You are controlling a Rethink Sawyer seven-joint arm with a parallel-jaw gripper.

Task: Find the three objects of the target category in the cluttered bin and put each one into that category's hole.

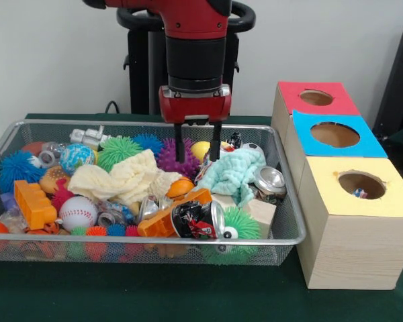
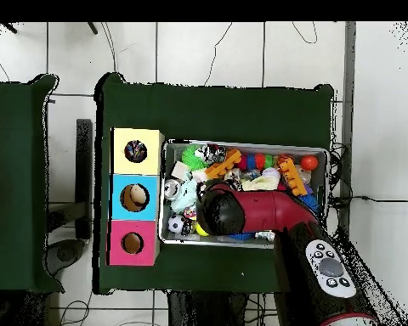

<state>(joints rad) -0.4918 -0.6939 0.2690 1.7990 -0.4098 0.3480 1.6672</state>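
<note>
My gripper (image 1: 197, 146) hangs open over the back middle of the wire bin (image 1: 148, 241), its fingertips (image 1: 179, 149) just above the clutter and holding nothing. Right behind it lie a purple spiky ball (image 1: 168, 157) and a yellow ball (image 1: 200, 149). In the front view a mint cloth (image 1: 235, 173) lies to its right and a cream cloth (image 1: 124, 178) to its left. Crushed cans lie at the bin's right (image 1: 270, 180) and front (image 1: 198, 220) in that view. Beside the bin stand three boxes with holes: red (image 1: 316, 98), blue (image 1: 334, 134) and yellow (image 1: 361, 184). In the overhead view the arm (image 2: 241, 212) hides the gripper.
The bin also holds a baseball (image 1: 77, 212), an orange block (image 1: 33, 204), a wooden block (image 1: 258, 211), a globe ball (image 1: 76, 157) and blue (image 1: 17, 168) and green (image 1: 117, 151) spiky balls. Something small shows inside the yellow box's hole. The bin's rim (image 2: 241, 146) lies close to the boxes (image 2: 136, 197).
</note>
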